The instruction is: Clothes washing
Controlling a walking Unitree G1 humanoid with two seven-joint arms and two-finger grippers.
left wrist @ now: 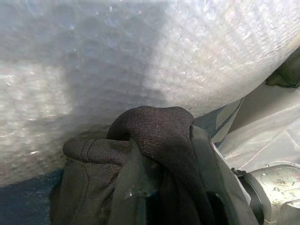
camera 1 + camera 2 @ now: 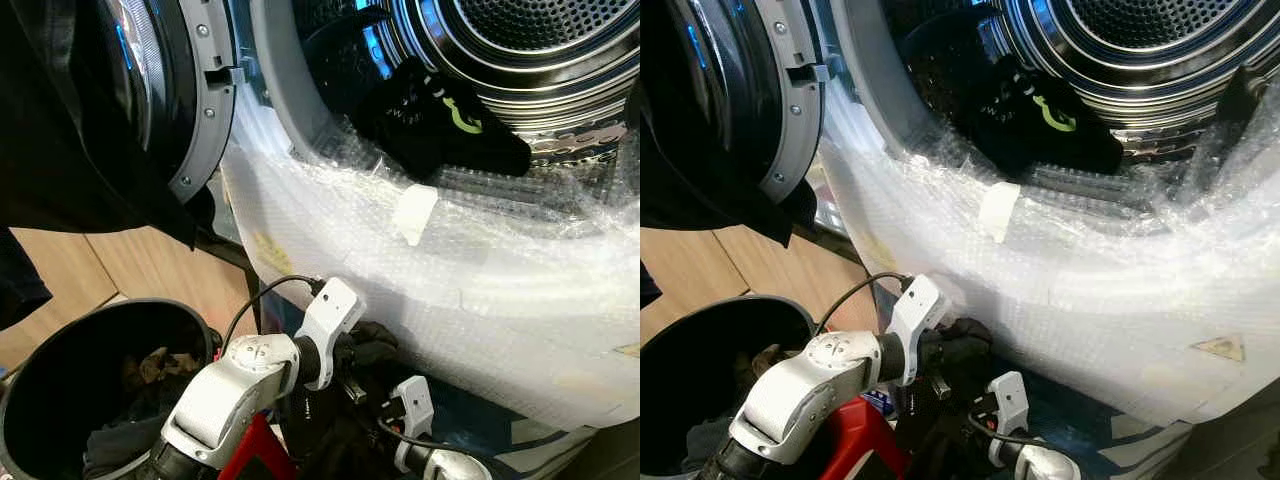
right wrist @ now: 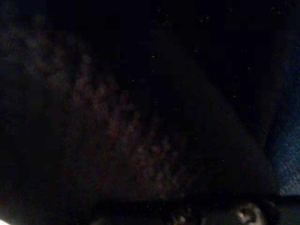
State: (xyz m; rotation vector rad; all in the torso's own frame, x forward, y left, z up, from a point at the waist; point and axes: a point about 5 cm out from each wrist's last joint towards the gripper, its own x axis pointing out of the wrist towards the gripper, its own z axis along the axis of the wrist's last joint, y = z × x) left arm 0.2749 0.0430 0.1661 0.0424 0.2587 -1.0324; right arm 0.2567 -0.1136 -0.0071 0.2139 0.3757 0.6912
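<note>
fingers of the left gripper [image 2: 365,345] sit buried in a bundle of dark cloth [image 1: 154,140] low against the bubble-wrapped washer front [image 2: 450,270]; can't tell their spread. black garment [image 2: 440,120] lies on the drum lip. clothes sit in the black bin [image 2: 40,400].

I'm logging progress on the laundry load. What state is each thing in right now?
Washer door: swung open.
Drum: holds a black garment lying over its lip.
Bin: still has clothes inside.
Left gripper: wrapped in dark cloth, below the bubble-wrapped washer front.
</note>
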